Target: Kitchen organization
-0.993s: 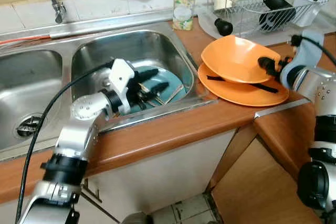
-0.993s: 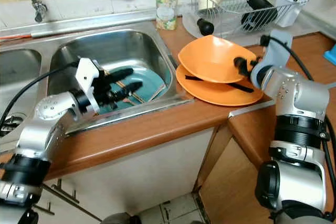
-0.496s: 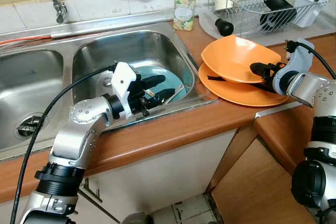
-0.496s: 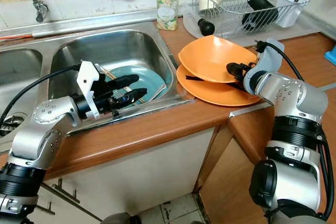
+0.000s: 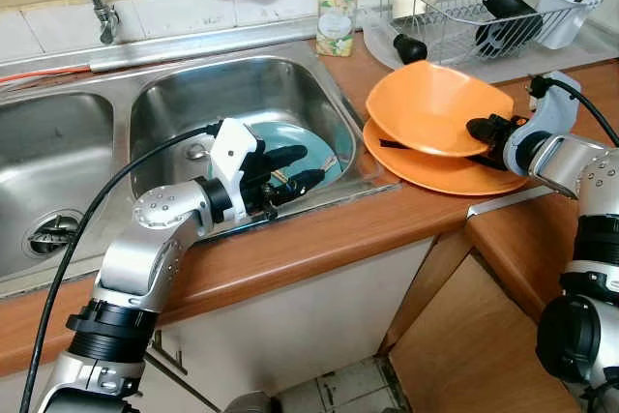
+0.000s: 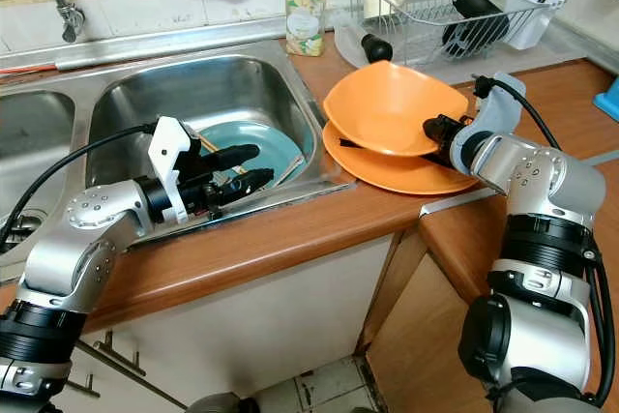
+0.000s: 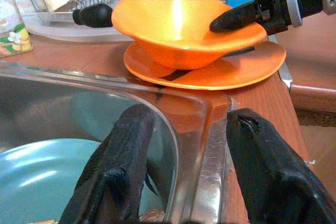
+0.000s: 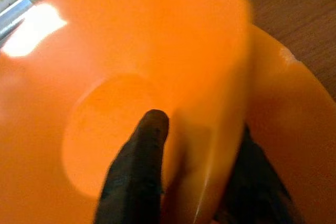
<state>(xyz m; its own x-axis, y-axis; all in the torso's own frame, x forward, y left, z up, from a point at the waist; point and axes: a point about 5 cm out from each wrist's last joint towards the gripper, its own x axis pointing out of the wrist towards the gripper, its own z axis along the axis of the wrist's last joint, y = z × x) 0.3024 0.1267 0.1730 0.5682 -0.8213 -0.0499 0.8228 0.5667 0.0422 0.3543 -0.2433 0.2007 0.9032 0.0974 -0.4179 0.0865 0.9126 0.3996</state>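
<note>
We have our right gripper (image 5: 481, 130) open around the rim of the orange bowl (image 5: 430, 108), one finger inside, one outside, tilted atop the orange plate (image 5: 440, 171) on the tabletop (image 5: 319, 234). Our left gripper (image 5: 295, 166) hangs spread over the sink (image 5: 237, 94), above the teal plate (image 5: 305, 142).

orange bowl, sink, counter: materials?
Orange bowl: likely plastic or melamine, smooth semi-gloss; uniform colour, soft highlight inside; the right hand has a finger either side of its rim.
Sink: stainless steel, brushed; mirror-like reflections on the walls.
Counter: wood or wood-look laminate, satin; visible brown grain, can't tell which.
</note>
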